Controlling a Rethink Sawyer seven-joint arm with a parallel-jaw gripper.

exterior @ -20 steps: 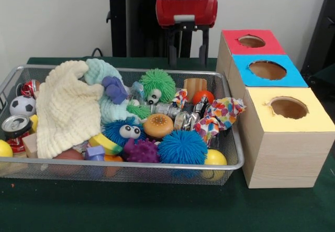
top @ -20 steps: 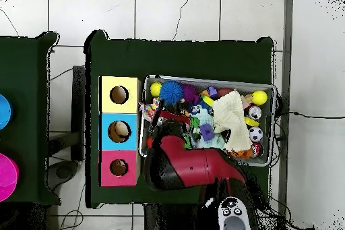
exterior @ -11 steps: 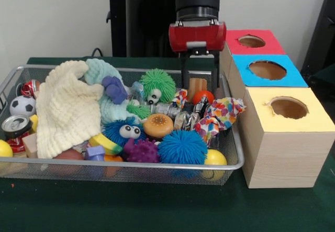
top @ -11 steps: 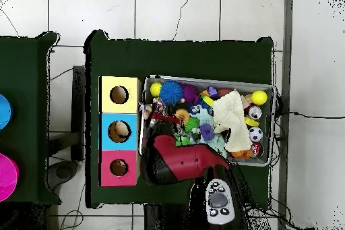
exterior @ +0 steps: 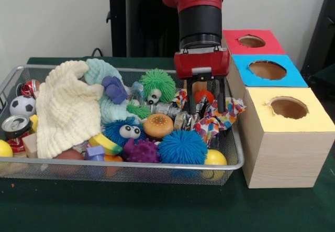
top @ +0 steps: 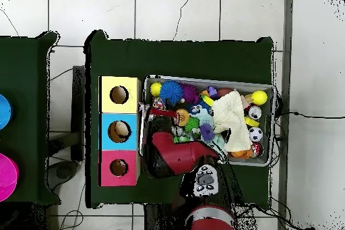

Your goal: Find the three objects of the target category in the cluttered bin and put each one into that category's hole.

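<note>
The gripper (exterior: 207,105) is seen low over the right end of the wire bin (exterior: 157,165), with its 2 black fingers (exterior: 191,100) spread apart. Nothing is held between them. The fingers are dipped among the toys there, close to an orange ball (exterior: 203,95) and a tan wooden cup (exterior: 194,86), with a bright patterned cloth (exterior: 222,114) just below and to the right.

The bin is packed with things. A cream knitted cloth (exterior: 65,111) is draped over the left part. A green spiky ball (exterior: 157,84) is placed near the middle, a toy burger (exterior: 158,125) in front of it, and a blue spiky ball (exterior: 182,147) by the front edge. A small soccer ball (exterior: 22,105) is seen at the far left.

3 boxes are lined up right of the bin on the green bench (exterior: 157,211). A round hole is cut in each top: the yellow box (exterior: 285,137) nearest, then the blue box (exterior: 267,69), then the red box (exterior: 251,42).

In the overhead view the red arm (top: 176,158) is stretched over the bin's end beside the boxes.
</note>
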